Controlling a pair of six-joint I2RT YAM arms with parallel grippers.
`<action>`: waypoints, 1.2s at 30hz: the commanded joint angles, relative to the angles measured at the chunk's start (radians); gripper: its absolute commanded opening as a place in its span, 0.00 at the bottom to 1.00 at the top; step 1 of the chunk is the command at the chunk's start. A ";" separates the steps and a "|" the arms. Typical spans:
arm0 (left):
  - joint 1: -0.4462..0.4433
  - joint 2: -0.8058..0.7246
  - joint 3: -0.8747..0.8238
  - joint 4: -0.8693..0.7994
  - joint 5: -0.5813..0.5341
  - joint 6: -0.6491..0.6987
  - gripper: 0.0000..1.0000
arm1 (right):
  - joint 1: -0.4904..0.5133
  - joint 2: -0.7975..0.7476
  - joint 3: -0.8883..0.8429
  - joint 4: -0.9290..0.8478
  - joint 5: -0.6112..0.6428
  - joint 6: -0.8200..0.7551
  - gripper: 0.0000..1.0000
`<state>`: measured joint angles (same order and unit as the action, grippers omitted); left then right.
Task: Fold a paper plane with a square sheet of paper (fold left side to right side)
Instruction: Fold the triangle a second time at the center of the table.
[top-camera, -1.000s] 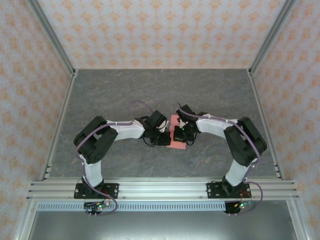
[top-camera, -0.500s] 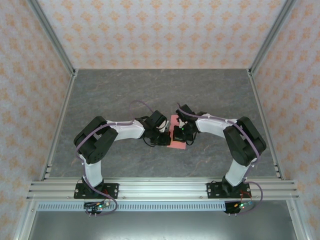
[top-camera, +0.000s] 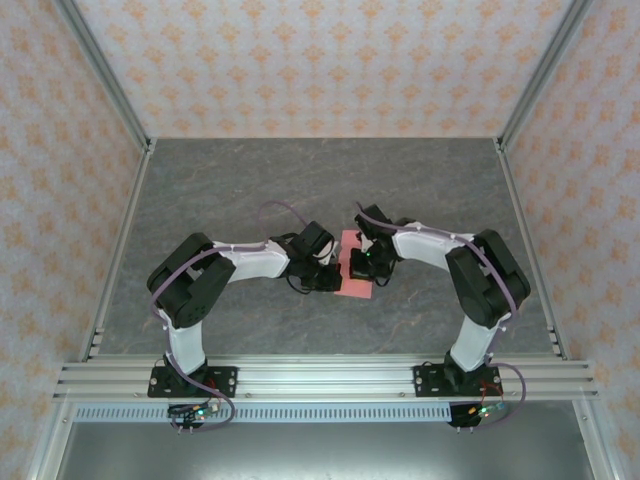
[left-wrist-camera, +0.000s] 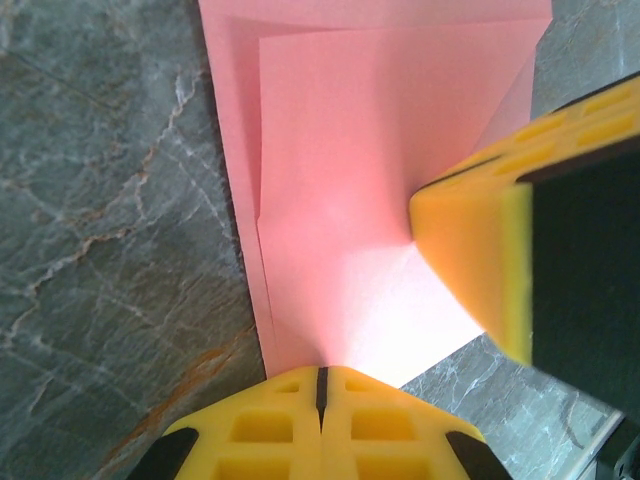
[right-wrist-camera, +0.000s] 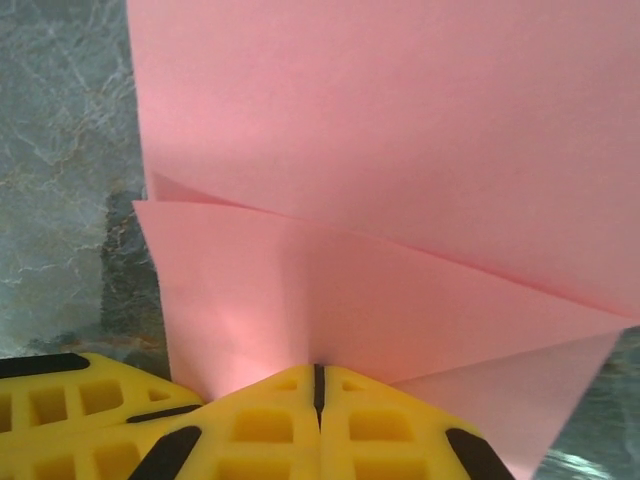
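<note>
Between the two arms on the counter (top-camera: 250, 180) lies the square sheet of paper (top-camera: 353, 290), partly folded. Left hand (left-wrist-camera: 320, 385) and right hand (right-wrist-camera: 318, 385) are fully closed, tips pressing it, gripping nothing. Thin and light, it likely slides and creases easily; a free edge suits lifting.

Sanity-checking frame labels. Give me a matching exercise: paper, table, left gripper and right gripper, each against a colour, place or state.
Things:
1. paper
2. table
3. left gripper
4. right gripper

Descriptions:
a. grey, marbled
b. shut, on the paper's right side
c. pink, folded in layers
d. shut, at the paper's left edge

Pairs: 1-c; 2-a; 3-d; 4-b
</note>
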<state>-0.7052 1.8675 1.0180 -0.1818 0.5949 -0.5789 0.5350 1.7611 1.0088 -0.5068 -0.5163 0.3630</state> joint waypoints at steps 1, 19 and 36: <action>0.001 0.035 -0.056 -0.110 -0.110 0.004 0.02 | -0.054 0.008 -0.003 -0.067 0.113 -0.041 0.05; 0.000 0.029 -0.064 -0.095 -0.099 -0.003 0.02 | -0.202 0.021 0.043 -0.127 0.145 -0.132 0.05; 0.073 -0.155 0.002 -0.071 -0.076 0.013 0.39 | -0.207 -0.341 -0.177 0.143 -0.028 0.001 0.39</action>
<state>-0.6521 1.7084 0.9985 -0.2428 0.5373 -0.5758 0.3283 1.4521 0.8780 -0.4561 -0.4767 0.3099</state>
